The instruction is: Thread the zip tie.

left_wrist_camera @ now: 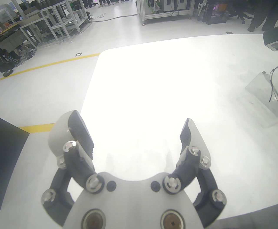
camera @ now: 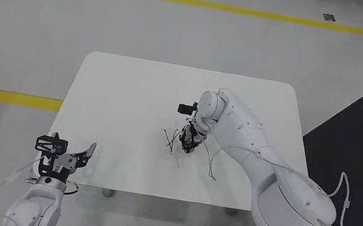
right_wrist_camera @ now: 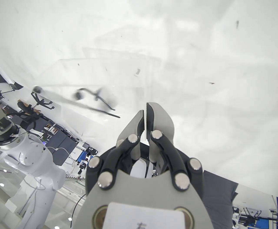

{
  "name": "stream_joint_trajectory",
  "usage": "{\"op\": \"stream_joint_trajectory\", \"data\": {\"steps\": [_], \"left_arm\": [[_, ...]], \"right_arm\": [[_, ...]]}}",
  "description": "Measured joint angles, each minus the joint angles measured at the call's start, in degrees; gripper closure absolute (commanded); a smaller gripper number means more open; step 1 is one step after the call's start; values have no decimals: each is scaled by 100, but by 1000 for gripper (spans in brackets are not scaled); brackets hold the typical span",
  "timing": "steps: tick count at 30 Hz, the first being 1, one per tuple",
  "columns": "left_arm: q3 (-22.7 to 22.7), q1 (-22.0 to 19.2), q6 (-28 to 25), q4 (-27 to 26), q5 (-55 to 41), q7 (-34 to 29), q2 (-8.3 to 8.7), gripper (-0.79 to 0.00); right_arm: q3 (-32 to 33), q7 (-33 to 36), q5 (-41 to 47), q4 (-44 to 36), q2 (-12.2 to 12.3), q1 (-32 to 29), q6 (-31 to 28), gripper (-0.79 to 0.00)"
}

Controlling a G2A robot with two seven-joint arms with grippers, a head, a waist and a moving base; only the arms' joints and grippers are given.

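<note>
**Asker:** How do your two grippers stand?

**Me:** My right gripper (right_wrist_camera: 145,111) has its fingers pressed together; there is just a thin slit between the pads, and I can see nothing in it; this I read from my right wrist view. The top view gives me its place: the right gripper (camera: 189,140) is low over the middle of the table (camera: 135,92), just beside the zip tie (camera: 171,140). My left gripper (left_wrist_camera: 131,118) is spread wide and holds nothing; from above it hangs at the near left corner of the table, well apart from the tie.

**Asker:** And which way does the zip tie point?

**Me:** From above it is a few thin black strands; their long axis runs about from the near side of the table to the far side; they seem to spread apart toward the far side. My left wrist view tells me about height: there the zip tie (left_wrist_camera: 270,86) rises from a clear piece (left_wrist_camera: 259,89) that stands on the table, and it bends at its upper end. In my right wrist view the zip tie (right_wrist_camera: 95,102) is blurred and slanted; it lies to the side of my pressed fingers, apart from them; two round dark ends show, but which one is the head I cannot tell.
</note>
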Motion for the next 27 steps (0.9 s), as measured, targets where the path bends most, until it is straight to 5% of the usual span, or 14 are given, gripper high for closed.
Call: {"op": "stream_joint_trajectory", "data": {"steps": [16,27], "left_arm": [[0,0,0,0,0,0,0,-785],[0,0,0,0,0,0,0,-785]], "right_arm": [[-372,1258,-1221,-177,74,297,454,0],[-270,916,-1106,-140,109,189,378,0]]}}
